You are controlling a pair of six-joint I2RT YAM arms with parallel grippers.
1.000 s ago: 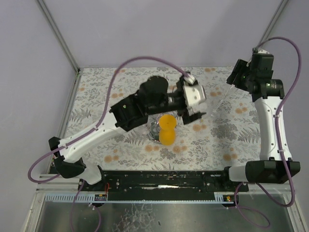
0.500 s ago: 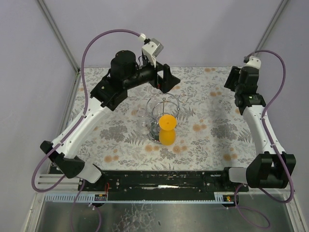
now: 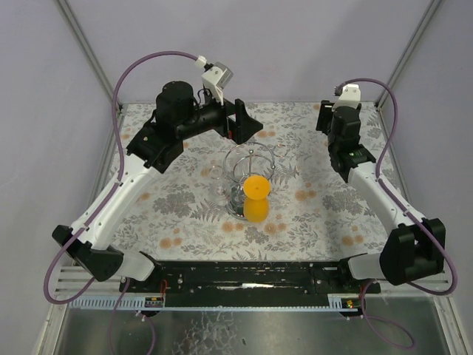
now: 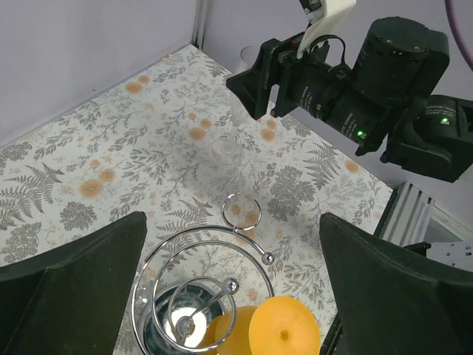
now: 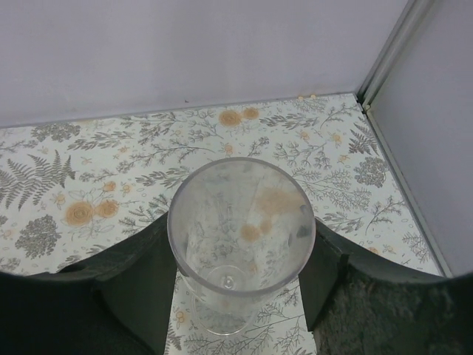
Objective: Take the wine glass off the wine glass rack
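Observation:
The chrome wine glass rack (image 3: 251, 164) stands mid-table, and its wire loops (image 4: 222, 251) and ball-tipped post show in the left wrist view. An orange wine glass (image 3: 256, 197) hangs upside down on it, foot up (image 4: 284, 333). My left gripper (image 3: 244, 127) is open and empty, high above and behind the rack (image 4: 236, 292). My right gripper (image 3: 326, 118) is shut on a clear wine glass (image 5: 240, 244), held upright with a finger (image 5: 140, 285) on each side, at the back right. The left wrist view shows this glass (image 4: 228, 146) under the right gripper (image 4: 259, 81).
A faint clear glass shape (image 3: 217, 180) sits at the rack's left side. The floral table cover (image 3: 325, 207) ends at grey walls and a corner post (image 5: 384, 59) close behind the right gripper. A black rail (image 3: 251, 274) runs along the near edge.
My left gripper moved away from over the rack and swung back-left, empty. My right gripper carried the clear glass leftward along the back of the table and lower.

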